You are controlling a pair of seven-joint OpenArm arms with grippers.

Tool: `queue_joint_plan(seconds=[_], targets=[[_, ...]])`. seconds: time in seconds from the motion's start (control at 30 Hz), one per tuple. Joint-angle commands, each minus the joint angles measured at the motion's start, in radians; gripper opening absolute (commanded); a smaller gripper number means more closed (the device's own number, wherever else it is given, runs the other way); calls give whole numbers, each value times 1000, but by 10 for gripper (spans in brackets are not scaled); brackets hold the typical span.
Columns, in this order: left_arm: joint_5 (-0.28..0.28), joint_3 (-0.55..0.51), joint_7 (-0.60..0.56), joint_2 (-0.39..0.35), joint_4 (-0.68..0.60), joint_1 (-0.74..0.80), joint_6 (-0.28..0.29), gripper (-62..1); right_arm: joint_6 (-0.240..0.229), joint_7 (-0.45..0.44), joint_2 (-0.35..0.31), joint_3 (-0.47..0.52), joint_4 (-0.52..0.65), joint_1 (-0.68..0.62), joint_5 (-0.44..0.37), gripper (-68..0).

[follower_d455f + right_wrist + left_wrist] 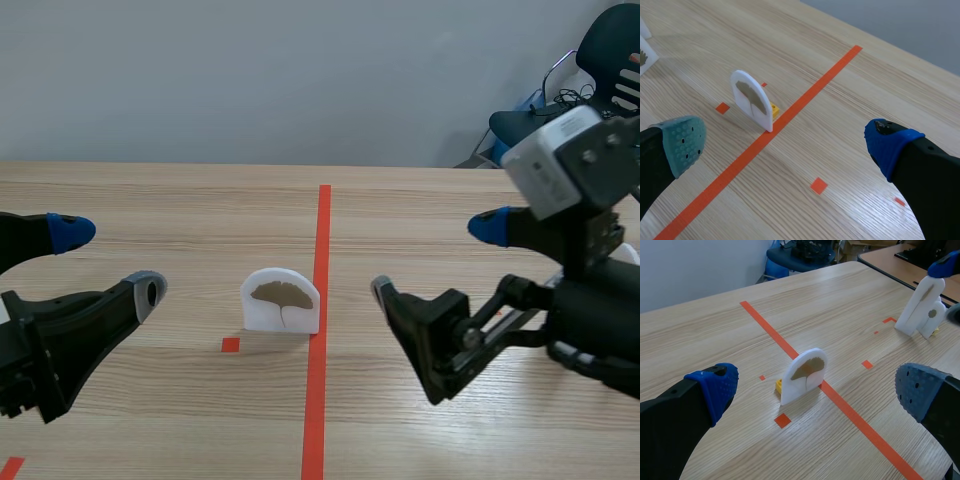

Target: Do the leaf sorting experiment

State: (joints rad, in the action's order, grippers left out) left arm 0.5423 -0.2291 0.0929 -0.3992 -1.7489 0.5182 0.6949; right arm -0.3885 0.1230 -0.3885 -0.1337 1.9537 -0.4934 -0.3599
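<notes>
Item: white leaf card [281, 301], ginkgo print, upright mid-table [150, 200], just left of orange tape line [322, 260].
Left gripper [109, 262]: fingers apart, empty, left of card.
Right gripper [436, 260]: fingers apart, empty, right of line.
Status, judged: card ungrasped; sorting outstanding.

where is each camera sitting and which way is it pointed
Scene view: between the arms, facing out across the table; left hand and right hand show, leaf card between them.
Left wrist view: on the left wrist, looking forward and down at the leaf card; its open fingers show.
Right wrist view: on the right wrist, looking at the leaf card; its open fingers show.
Shared: all see that leaf card.
</notes>
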Motion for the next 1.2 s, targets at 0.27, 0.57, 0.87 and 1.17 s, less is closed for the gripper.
queue_joint_plan(seconds=[0.27, 0.57, 0.87, 1.17], targets=[[14, -5, -21, 0, -10, 0, 1, 14, 3, -153, 127, -209, -373, 271, 166, 4], [14, -5, -21, 0, -10, 0, 1, 14, 47, -270, 282, -307, -740, 491, 258, 4], [14, -5, -21, 0, -10, 0, 1, 14, 71, -303, 393, -339, -951, 609, 290, 4], [14, -5, -21, 0, -10, 0, 1, 14, 90, -249, 391, -350, -965, 604, 290, -431]])
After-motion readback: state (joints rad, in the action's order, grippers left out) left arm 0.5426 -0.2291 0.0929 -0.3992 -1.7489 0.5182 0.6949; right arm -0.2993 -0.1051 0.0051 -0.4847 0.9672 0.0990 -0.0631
